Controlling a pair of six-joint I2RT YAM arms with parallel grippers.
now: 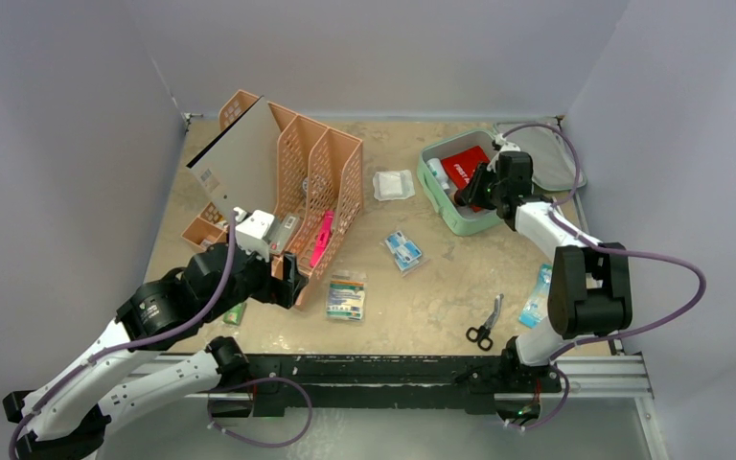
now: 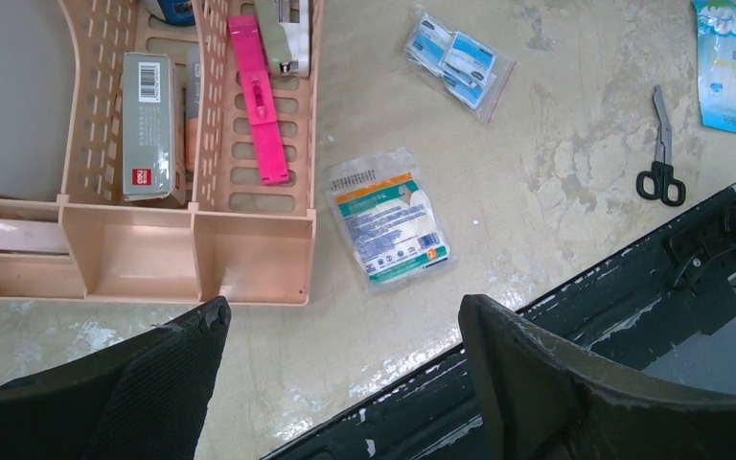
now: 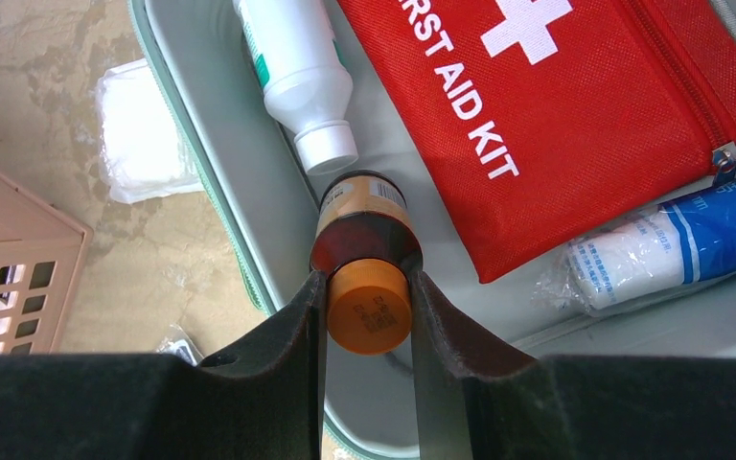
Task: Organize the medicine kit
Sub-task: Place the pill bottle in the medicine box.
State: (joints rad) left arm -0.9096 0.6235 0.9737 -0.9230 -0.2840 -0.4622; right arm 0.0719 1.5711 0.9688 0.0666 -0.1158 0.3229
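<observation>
- Near the front edge of the bench lie black-handled scissors, and to their right a teal packet.
- The left end effector hovers high over the bench's front left. Its fingers are spread wide with nothing between them.
- Just beyond it lies a clear packet with an orange and teal label, right beside the front corner of the peach file rack.
- The rack holds a pink strip-shaped item and a grey box in neighbouring slots.
- Mid-bench, a small clear bag of blue sachets sits apart from everything else.
- At the far right stands the medicine kit, a mint-green case, open, with its grey lid folded back.
- The right end effector reaches into the kit, pinching an amber bottle at its orange cap.
- Inside the kit lie a white bottle, a red first aid pouch and a wrapped bandage roll.
- A white pad packet lies on the bench just left of the kit.
</observation>
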